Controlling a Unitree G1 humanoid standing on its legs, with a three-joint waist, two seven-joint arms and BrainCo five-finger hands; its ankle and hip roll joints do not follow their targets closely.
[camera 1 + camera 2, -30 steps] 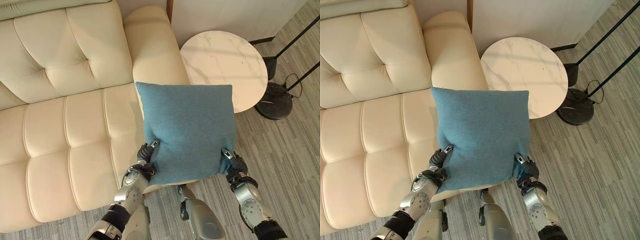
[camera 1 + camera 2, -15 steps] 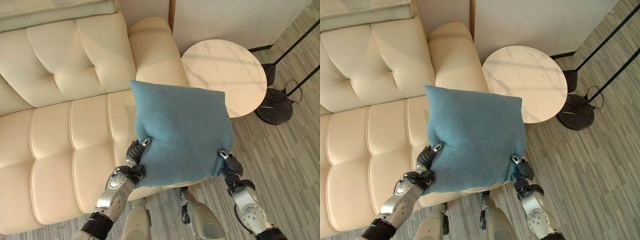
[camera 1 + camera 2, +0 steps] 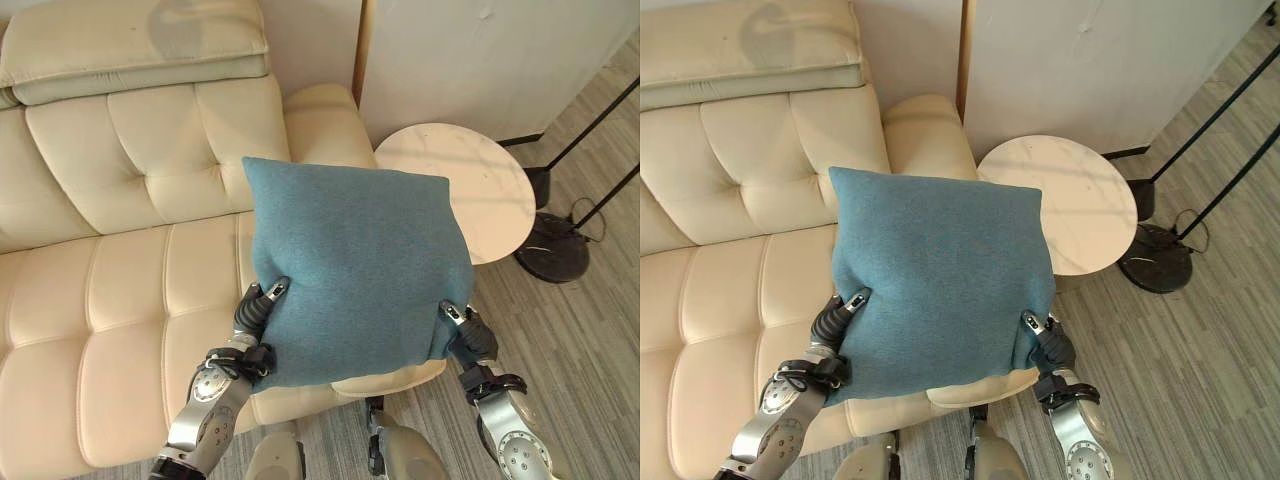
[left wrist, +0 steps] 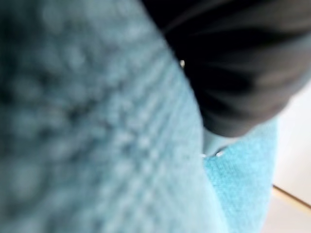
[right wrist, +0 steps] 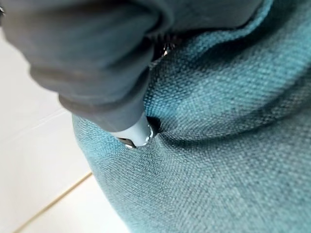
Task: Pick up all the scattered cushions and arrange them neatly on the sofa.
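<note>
Both hands clamped on one square blue woven-fabric cushion, held up in the air above the front right corner of the cream tufted leather sofa. Left hand at the cushion's lower left corner, fingers curled over the front face and pinching the fabric. Right hand at the lower right corner, fingers likewise hooked round the edge, with the cloth dented where a fingertip presses in, seen close up in the right wrist view. Cushion face turned up toward the head camera, top edge level with the sofa's padded right armrest, lower edge just short of the seat's front edge. Flat cream back pillow lying along the top of the sofa back. Round pale marble-topped side table just beside the armrest, partly covered by the cushion's right edge. Black round lamp base on the grey striped floor near that table.
</note>
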